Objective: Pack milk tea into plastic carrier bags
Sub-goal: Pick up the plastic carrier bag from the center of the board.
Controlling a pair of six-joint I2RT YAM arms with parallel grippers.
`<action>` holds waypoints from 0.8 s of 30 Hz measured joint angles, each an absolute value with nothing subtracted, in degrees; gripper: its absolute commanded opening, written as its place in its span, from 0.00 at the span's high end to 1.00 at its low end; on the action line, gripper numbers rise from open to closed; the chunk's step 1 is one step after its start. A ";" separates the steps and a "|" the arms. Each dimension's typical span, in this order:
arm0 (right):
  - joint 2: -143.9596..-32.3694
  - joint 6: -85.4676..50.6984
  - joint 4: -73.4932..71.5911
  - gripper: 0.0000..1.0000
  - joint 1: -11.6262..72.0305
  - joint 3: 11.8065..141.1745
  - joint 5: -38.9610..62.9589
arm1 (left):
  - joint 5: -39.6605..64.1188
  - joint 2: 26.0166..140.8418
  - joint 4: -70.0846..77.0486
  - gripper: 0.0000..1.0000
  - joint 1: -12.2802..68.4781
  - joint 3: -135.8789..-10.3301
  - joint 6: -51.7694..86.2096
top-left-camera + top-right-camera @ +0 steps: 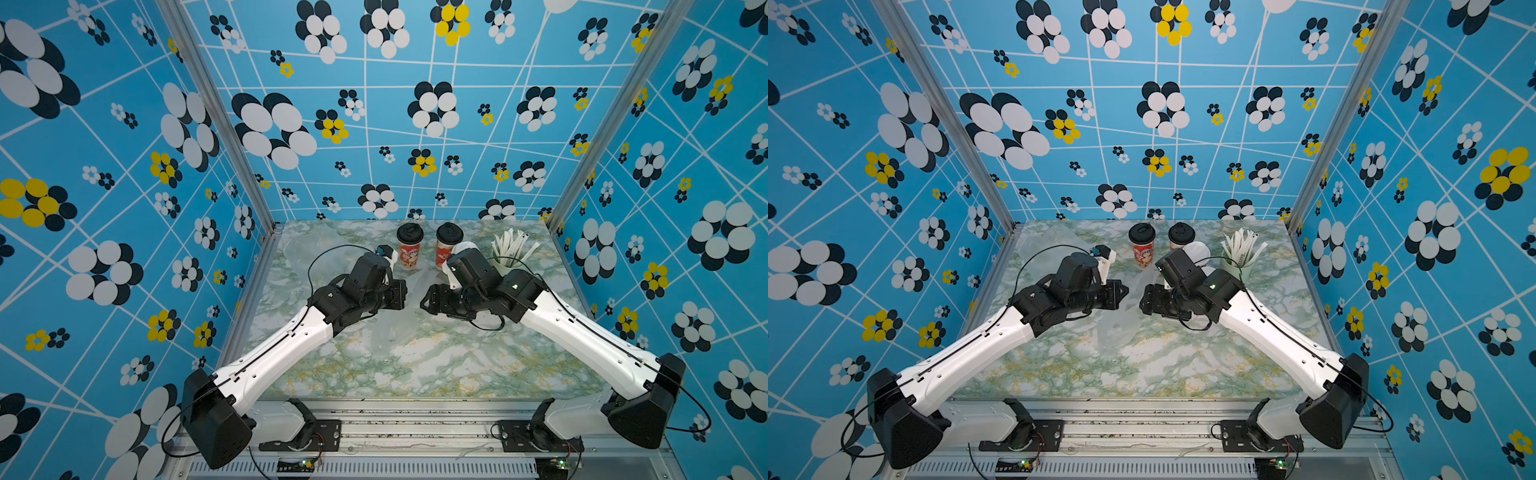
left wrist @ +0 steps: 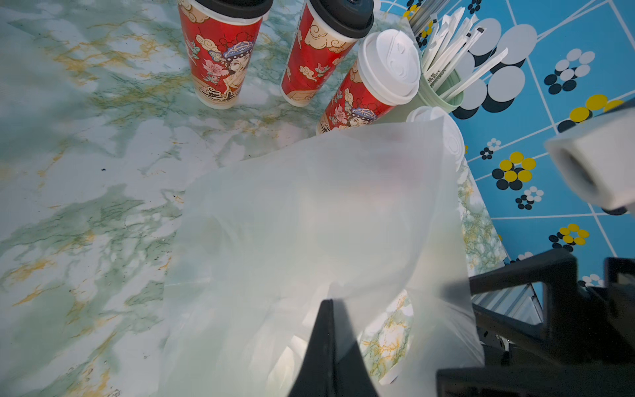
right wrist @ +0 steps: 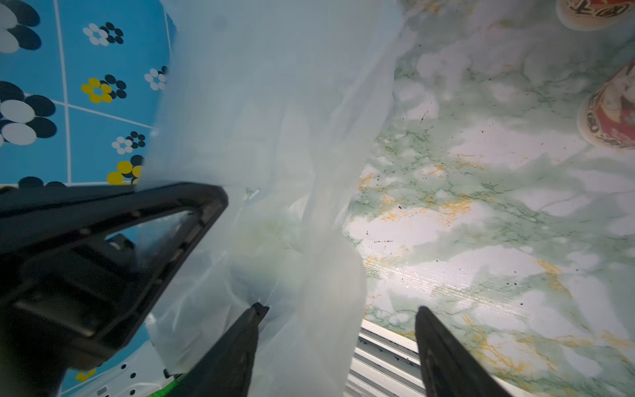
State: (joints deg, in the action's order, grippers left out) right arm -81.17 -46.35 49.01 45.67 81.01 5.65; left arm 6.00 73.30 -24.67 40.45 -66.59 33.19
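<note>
We see the left gripper [image 2: 331,304] clamped shut on a fold of the clear carrier bag [image 2: 309,213], so the film hangs from that pinch and drapes onto the marble-print table [image 1: 415,365]. Its long axis appears to run from the pinch toward the cups. The right gripper [image 3: 340,307] faces the bag from the opposite side with its jaws standing apart, a loose strand of film lying between them, unsqueezed. We judge the coming move turns on this: the free film lies straight ahead of the right jaws, touching or just beside one finger, so the right arm is placed to take it and spread the mouth. Beyond the bag stand a black-lidded milk tea cup [image 2: 223,58] and a second black-lidded cup [image 2: 319,58], then a white-lidded cup [image 2: 357,103], with another white lid [image 2: 429,115] peeping over the bag's edge; none is inside the bag. Only the left wrist view shows all four cups beside the green straw cup [image 2: 443,92], and only the right wrist view shows the parted jaws; in both top views the film is nearly invisible
</note>
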 measured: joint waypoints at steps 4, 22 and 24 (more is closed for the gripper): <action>-81.73 -47.09 48.93 0.44 46.11 80.99 4.95 | 5.30 71.96 -23.53 1.00 40.82 -66.04 34.15; -81.14 -49.65 48.86 0.61 46.37 75.00 5.48 | 1.21 68.01 -22.24 1.00 41.01 -62.13 37.23; -80.25 -50.22 48.73 0.64 46.50 74.94 5.87 | 0.73 67.51 -22.22 1.00 41.01 -61.71 37.78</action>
State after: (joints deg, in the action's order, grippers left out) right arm -80.25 -50.22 48.73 46.50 74.94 5.87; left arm 0.73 67.51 -22.22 41.01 -61.71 37.78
